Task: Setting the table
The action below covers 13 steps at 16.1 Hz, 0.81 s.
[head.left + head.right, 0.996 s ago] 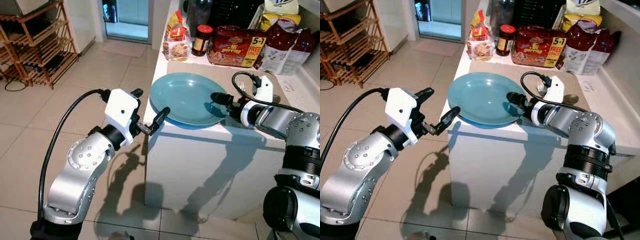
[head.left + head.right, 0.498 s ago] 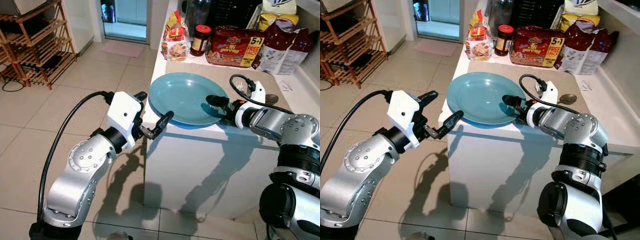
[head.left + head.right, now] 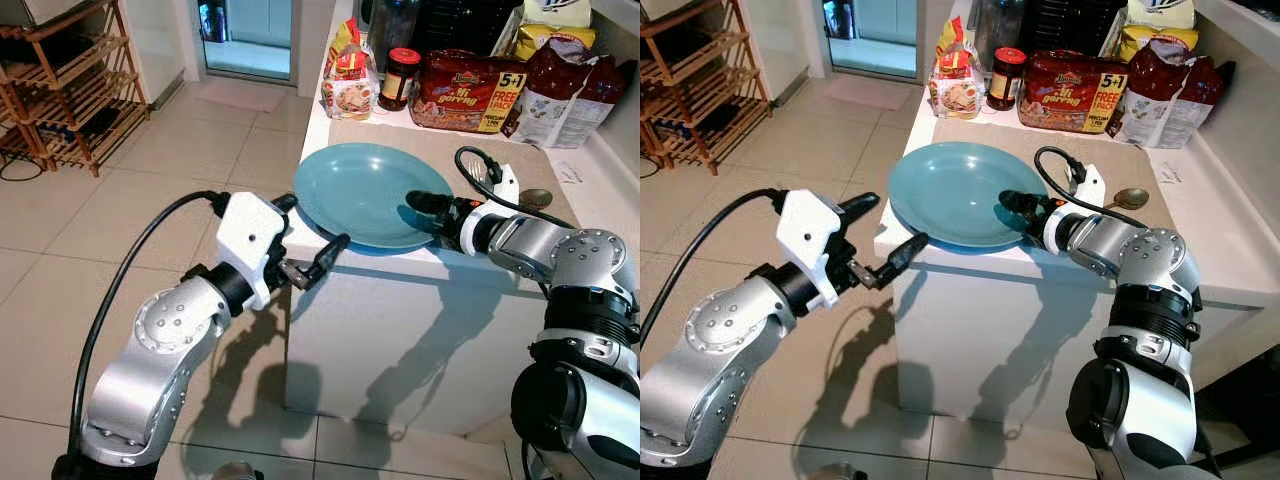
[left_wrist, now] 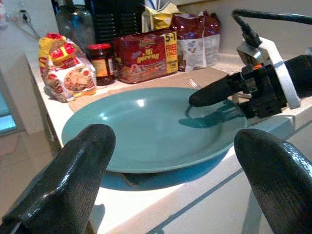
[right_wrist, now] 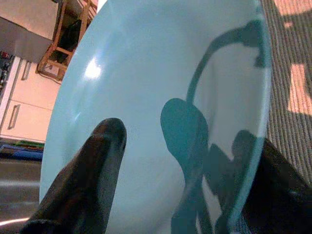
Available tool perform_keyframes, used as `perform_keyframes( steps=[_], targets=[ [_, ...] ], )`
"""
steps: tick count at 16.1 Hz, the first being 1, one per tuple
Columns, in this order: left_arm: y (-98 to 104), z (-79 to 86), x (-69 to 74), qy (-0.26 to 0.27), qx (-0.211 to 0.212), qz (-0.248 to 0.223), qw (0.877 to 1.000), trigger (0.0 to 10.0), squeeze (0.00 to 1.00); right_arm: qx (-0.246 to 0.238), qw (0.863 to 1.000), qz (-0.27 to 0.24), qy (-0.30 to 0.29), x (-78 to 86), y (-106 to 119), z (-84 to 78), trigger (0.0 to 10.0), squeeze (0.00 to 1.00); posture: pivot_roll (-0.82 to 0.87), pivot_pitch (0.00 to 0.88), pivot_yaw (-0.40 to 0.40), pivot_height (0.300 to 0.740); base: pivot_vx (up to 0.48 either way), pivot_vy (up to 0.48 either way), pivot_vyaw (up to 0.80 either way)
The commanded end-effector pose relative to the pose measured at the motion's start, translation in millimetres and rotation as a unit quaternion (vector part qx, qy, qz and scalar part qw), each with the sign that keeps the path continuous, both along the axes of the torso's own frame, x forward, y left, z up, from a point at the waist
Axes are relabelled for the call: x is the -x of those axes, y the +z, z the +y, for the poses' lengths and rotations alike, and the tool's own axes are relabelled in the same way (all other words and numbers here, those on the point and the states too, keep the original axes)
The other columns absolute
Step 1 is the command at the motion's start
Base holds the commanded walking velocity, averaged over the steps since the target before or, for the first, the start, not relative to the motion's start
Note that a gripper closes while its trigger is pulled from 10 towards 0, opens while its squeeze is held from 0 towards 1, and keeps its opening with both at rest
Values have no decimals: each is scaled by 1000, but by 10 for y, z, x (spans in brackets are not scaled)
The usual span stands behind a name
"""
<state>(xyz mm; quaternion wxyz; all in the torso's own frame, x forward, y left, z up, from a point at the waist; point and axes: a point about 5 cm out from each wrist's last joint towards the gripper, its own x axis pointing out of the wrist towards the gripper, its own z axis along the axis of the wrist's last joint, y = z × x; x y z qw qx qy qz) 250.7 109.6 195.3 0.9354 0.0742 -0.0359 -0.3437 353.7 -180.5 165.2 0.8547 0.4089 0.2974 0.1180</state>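
The plate (image 3: 365, 193) is plain teal-blue on a white counter (image 3: 400, 320), over a brown woven mat (image 3: 440, 145). Behind it sit a red noodle pack (image 3: 465, 92) with a yellow "5+1" corner, a red-lidded jar (image 3: 398, 78) — dark inside — and red-and-white bags (image 3: 570, 95). The floor (image 3: 120, 230) is beige tile.

The blue plate (image 3: 365, 190) is gleaming smooth and glossy on a matt woven mat (image 3: 480, 150) over the white counter (image 3: 400, 270), while a metal spoon (image 3: 1130, 197) is glinting to its right and shiny plastic food packets (image 3: 465, 90) are glinting behind.
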Motion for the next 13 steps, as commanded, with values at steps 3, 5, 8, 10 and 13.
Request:
perform_keyframes(
  steps=[3, 5, 8, 10, 13],
  targets=[
    [45, -45, 37, -18, 0, -5, 1000, 10000, 0, -10, 1000, 5, 3, -13, 13, 28, 0, 0, 134, 10, -100, 740, 0, 0, 0],
    [45, -47, 37, -20, 0, -3, 1000, 10000, 0, -16, 1000, 8, 1, -8, -4, 28, 0, 0, 134, 12, -98, 740, 0, 0, 0],
    [41, -52, 48, -22, 0, -2, 1000, 10000, 0, -21, 1000, 11, -2, 0, -18, 12, 0, 0, 134, 13, -99, 740, 0, 0, 0],
    [44, -52, 48, -22, 0, -2, 1000, 10000, 0, -23, 1000, 10, -3, -1, -11, 6, 0, 0, 133, 13, -98, 740, 0, 0, 0],
    [40, -59, 48, -22, 0, -1, 1000, 10000, 0, -26, 1000, 8, -6, 3, 8, -25, 0, 0, 129, 14, -97, 740, 0, 0, 0]
  ],
)
